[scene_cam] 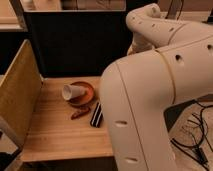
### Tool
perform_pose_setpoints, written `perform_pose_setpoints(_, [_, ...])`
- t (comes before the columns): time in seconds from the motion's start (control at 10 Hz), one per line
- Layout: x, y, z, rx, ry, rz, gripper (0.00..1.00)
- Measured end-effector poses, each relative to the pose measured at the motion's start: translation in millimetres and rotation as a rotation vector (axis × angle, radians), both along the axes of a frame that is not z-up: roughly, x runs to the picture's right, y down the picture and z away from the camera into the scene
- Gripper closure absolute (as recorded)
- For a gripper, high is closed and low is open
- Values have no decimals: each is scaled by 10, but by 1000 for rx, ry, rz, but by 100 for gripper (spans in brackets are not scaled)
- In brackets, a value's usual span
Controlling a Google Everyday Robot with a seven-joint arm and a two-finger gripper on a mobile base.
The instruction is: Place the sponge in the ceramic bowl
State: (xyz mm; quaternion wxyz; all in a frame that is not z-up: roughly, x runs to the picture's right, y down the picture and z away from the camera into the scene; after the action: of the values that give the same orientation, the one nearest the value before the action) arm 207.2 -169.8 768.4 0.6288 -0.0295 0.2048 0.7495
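Large white arm point(150, 105) bent across the right foreground, upper links rising behind, gripper out of view

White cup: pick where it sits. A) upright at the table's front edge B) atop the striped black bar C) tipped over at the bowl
C: the cup lies on its side over the left rim of the bowl; the end effector is out of view.
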Motion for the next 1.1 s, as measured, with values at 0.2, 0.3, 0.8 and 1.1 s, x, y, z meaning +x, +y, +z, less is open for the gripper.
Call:
perform_pose_setpoints(0.2, [-13,0,-12,5,-4,-5,20])
perform_pose_setpoints(0.3, [-44,25,-30,14,-12,-17,20])
perform_pose_setpoints(0.8, [-382,754,-306,58,-119,-119,20])
perform_pose_setpoints(1.1, [-656,1442,-546,66,-183,-227,20])
